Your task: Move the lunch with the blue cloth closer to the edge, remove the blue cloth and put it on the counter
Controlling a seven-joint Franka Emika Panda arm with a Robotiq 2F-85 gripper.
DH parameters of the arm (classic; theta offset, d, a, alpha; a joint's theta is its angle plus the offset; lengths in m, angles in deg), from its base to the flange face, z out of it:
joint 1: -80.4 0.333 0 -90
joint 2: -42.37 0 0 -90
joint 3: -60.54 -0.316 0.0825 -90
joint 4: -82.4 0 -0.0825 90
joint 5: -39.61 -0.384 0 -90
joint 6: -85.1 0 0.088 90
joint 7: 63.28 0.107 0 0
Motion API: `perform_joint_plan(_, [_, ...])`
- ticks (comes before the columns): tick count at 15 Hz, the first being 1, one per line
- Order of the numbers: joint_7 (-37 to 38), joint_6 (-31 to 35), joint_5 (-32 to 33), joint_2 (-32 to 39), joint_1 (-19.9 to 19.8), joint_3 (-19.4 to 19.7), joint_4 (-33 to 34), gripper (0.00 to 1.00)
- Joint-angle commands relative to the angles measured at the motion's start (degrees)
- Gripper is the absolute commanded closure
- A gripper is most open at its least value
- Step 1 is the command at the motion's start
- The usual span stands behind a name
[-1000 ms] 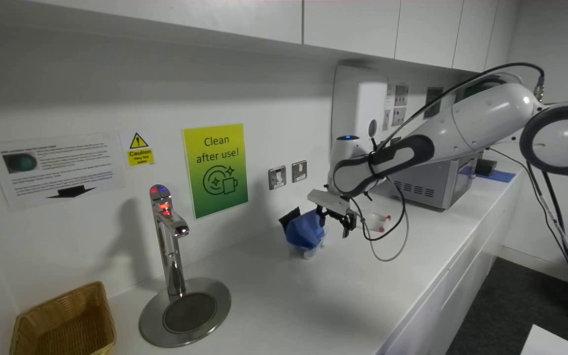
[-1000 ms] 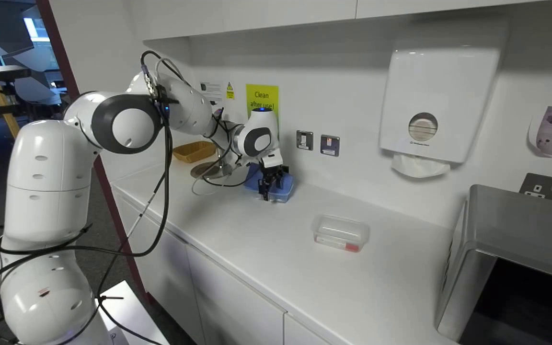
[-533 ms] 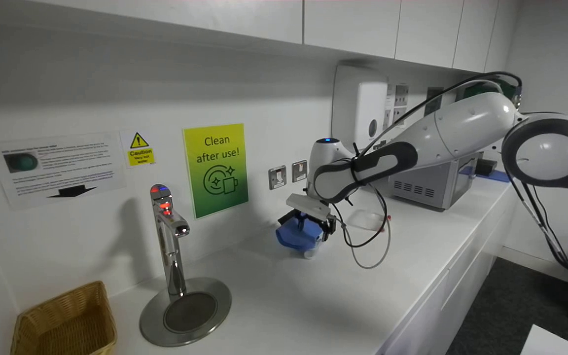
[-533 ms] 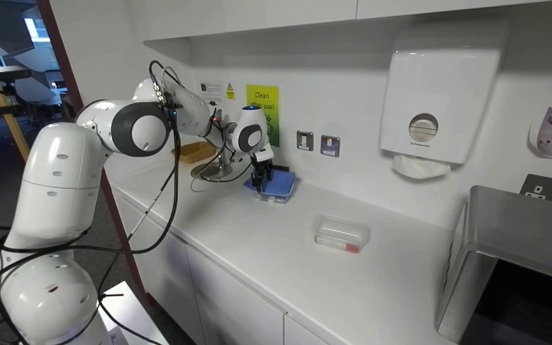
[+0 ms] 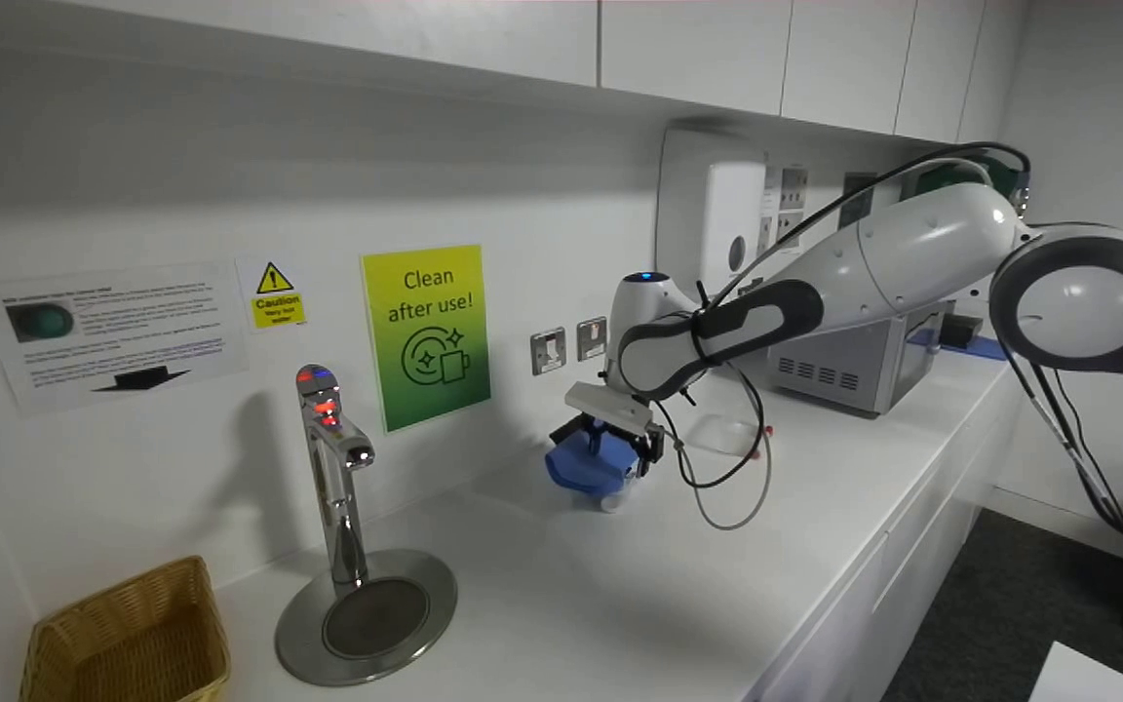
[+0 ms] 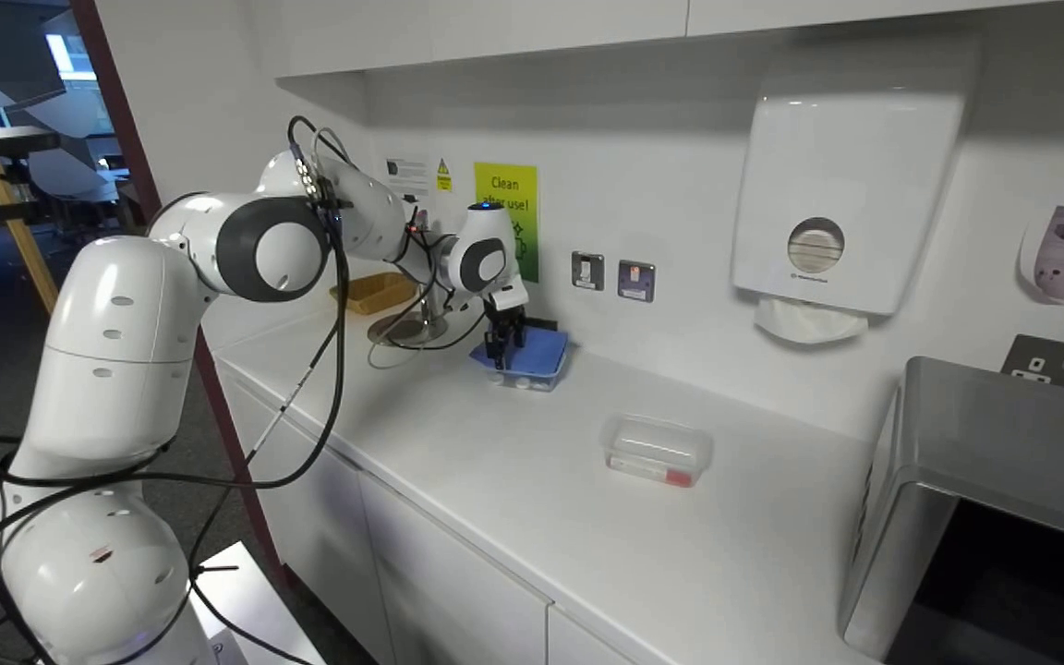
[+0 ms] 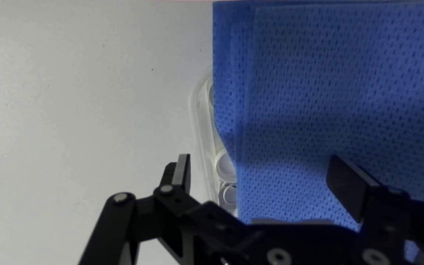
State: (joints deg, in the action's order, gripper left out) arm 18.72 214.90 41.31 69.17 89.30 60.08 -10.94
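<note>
Pictured in an exterior view at the end of a white arm (image 5: 932, 242), with the gripper (image 5: 622, 456) set wide over the blue cloth (image 5: 584, 468). Draped across the clear lunch container (image 5: 612, 503), close to the wall (image 5: 561, 244) and well apart from the straight front edge (image 5: 866, 538) of the white surface (image 5: 659, 590). Flanked, in the foreground, by a steel tap (image 5: 332, 487) and a wicker basket (image 5: 123, 616).

Angled down to the draped lunch container in an exterior view, with a black piece (image 6: 544, 324) showing just behind the blue cloth. Joined farther along the surface, well apart, by a clear tub (image 6: 659, 437) with something red (image 6: 679, 477) inside, then by a grey appliance (image 6: 1003, 443).

Framed closely in the wrist view, astride the container's pale rim (image 7: 200, 121), with one finger (image 7: 177, 176) over bare surface just outside and the opposite finger (image 7: 346, 187), blurred, above the fabric. Impossible to tell whether touching it. Filled, along the uncovered strip, with round clear pieces (image 7: 226, 166).
</note>
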Motion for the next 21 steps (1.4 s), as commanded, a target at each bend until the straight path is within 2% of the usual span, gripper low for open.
perform_joint_plan(1, [-2.6, -3.7, -1.5, -0.8, -0.4, 0.2, -0.3, 0.00])
perform_joint_plan(8, [-2.7, -9.1, -0.9, -0.7, -0.1, 0.4, -0.2, 0.00])
perform_joint_plan(16, [-2.3, -10.6, -1.1, 1.1, -0.4, 1.1, 0.4, 0.00])
perform_joint_plan(17, [-2.2, -10.7, -1.1, 1.4, -0.4, 1.2, 0.4, 0.07])
perform_joint_plan(18, [-2.3, -10.8, -1.1, 1.6, -0.5, 1.3, 0.4, 0.26])
perform_joint_plan(21, [-2.3, -10.9, -1.1, 1.9, -0.4, 1.5, 0.4, 0.47])
